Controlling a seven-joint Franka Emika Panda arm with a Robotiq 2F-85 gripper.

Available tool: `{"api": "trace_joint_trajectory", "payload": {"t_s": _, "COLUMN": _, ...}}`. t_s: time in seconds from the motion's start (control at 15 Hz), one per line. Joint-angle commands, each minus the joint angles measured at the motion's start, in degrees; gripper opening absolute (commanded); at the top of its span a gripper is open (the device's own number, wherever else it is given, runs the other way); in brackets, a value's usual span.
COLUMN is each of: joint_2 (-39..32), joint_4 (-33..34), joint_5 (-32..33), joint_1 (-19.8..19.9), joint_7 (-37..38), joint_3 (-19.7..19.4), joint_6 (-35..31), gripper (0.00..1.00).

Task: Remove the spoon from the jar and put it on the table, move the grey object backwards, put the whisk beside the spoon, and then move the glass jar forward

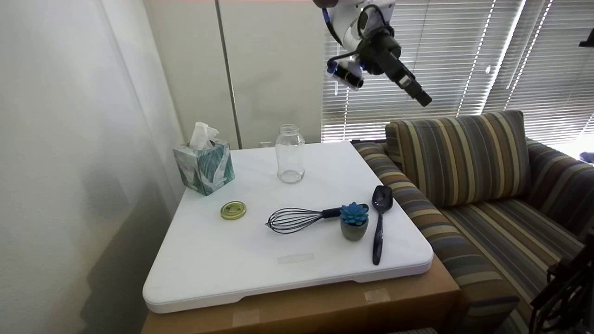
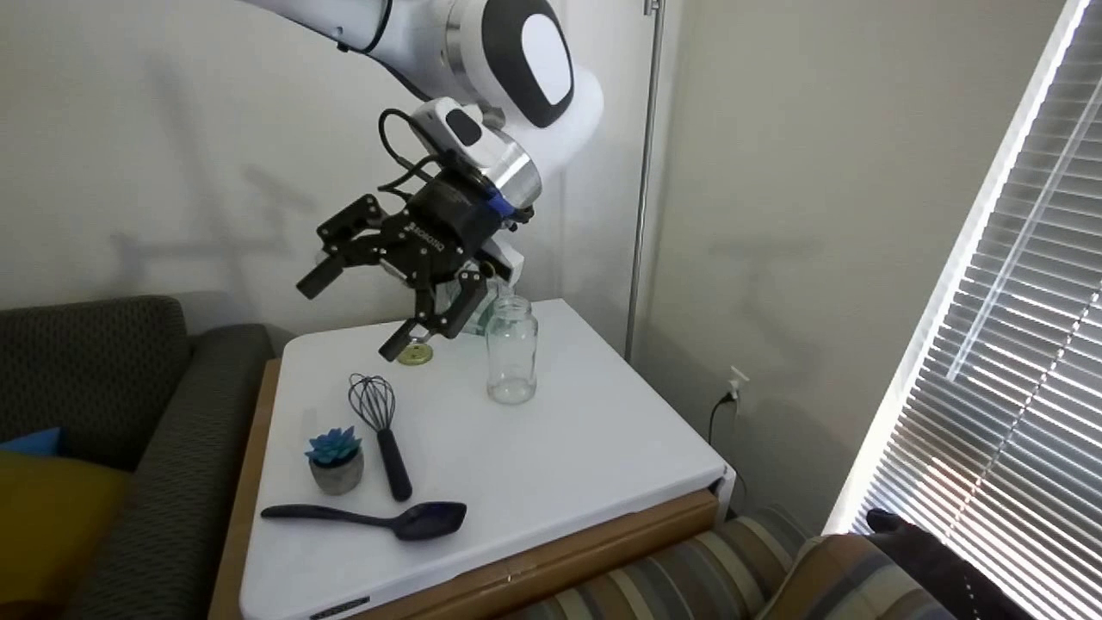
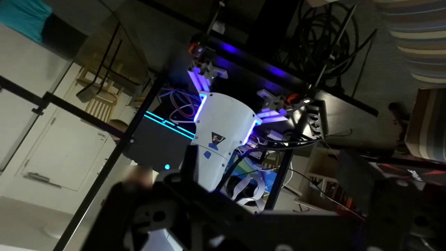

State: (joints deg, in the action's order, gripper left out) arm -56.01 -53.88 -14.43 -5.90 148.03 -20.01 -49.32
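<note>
Gripper (image 2: 353, 312) hung up in the air, well above the table (image 1: 222, 269) — fingers (image 2: 320, 276) spread wide, just air between them. Wrist view faced back at the white robot base (image 3: 226, 118) with its blue-lit sides, plus a coil of black cable (image 3: 322, 43); gripper parts were too dark to read there

Jar (image 1: 290, 155): upright on the table, mouth uncovered, empty — background showed through the glass in both exterior views. Spoon (image 1: 382, 207) was out of it, flat on the table near the edge by the striped couch (image 1: 459, 157), well apart from the jar. Grey pot (image 1: 354, 231) stood upright just beside the spoon, a blue plant (image 1: 354, 213) sitting in it and covering its top. Whisk (image 1: 330, 213) lay flat between pot and jar, just beside the pot; its handle end was near the spoon's head. In an exterior view the pot (image 1: 354, 231) hid a bit of that handle

Tissue box (image 1: 209, 171) sat near the wall-side edge of the table, white tissue (image 1: 202, 135) poking out of its top; inside couldn't be seen. In an exterior view gripper and jar covered much of the tissue box (image 2: 479, 323). Yellow-green disc (image 1: 233, 210) lay flat between tissue box and whisk, apart from both
</note>
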Motion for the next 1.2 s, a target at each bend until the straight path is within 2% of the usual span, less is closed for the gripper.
{"api": "trace_joint_trajectory", "payload": {"t_s": 0.0, "joint_2": 1.3, "joint_4": -2.1, "joint_5": 0.0, "joint_1": 0.3, "joint_7": 0.7, "joint_3": 1.0, "joint_6": -4.7, "gripper": 1.00}}
{"api": "trace_joint_trajectory", "payload": {"t_s": 0.2, "joint_2": 3.6, "joint_4": -8.9, "joint_5": -1.9, "joint_1": -0.9, "joint_7": 1.4, "joint_3": 1.4, "joint_6": -18.4, "gripper": 1.00}}
{"api": "trace_joint_trajectory", "payload": {"t_s": 0.4, "joint_2": 5.6, "joint_4": -17.0, "joint_5": -7.0, "joint_1": -3.9, "joint_7": 1.0, "joint_3": 0.0, "joint_6": -31.8, "gripper": 1.00}}
{"api": "trace_joint_trajectory", "payload": {"t_s": 0.53, "joint_2": 7.2, "joint_4": -22.4, "joint_5": -9.8, "joint_1": -4.7, "joint_7": 0.6, "joint_3": 1.1, "joint_6": -39.6, "gripper": 1.00}}
{"api": "trace_joint_trajectory", "payload": {"t_s": 0.6, "joint_2": 8.0, "joint_4": -25.0, "joint_5": -10.2, "joint_1": -5.6, "joint_7": 0.6, "joint_3": 0.8, "joint_6": -41.1, "gripper": 1.00}}
{"api": "trace_joint_trajectory", "payload": {"t_s": 0.67, "joint_2": 3.0, "joint_4": -16.3, "joint_5": -8.7, "joint_1": -4.3, "joint_7": 1.1, "joint_3": 1.0, "joint_6": -36.2, "gripper": 1.00}}
{"api": "trace_joint_trajectory", "payload": {"t_s": 0.87, "joint_2": 4.9, "joint_4": -20.9, "joint_5": -9.1, "joint_1": -5.6, "joint_7": 1.1, "joint_3": 1.0, "joint_6": -39.0, "gripper": 1.00}}
{"api": "trace_joint_trajectory", "payload": {"t_s": 1.0, "joint_2": 3.9, "joint_4": -18.9, "joint_5": -9.6, "joint_1": -5.6, "joint_7": 1.1, "joint_3": 0.4, "joint_6": -34.8, "gripper": 1.00}}
{"api": "trace_joint_trajectory", "payload": {"t_s": 1.13, "joint_2": 4.9, "joint_4": -20.2, "joint_5": -10.1, "joint_1": -5.1, "joint_7": 0.7, "joint_3": 1.6, "joint_6": -35.0, "gripper": 1.00}}
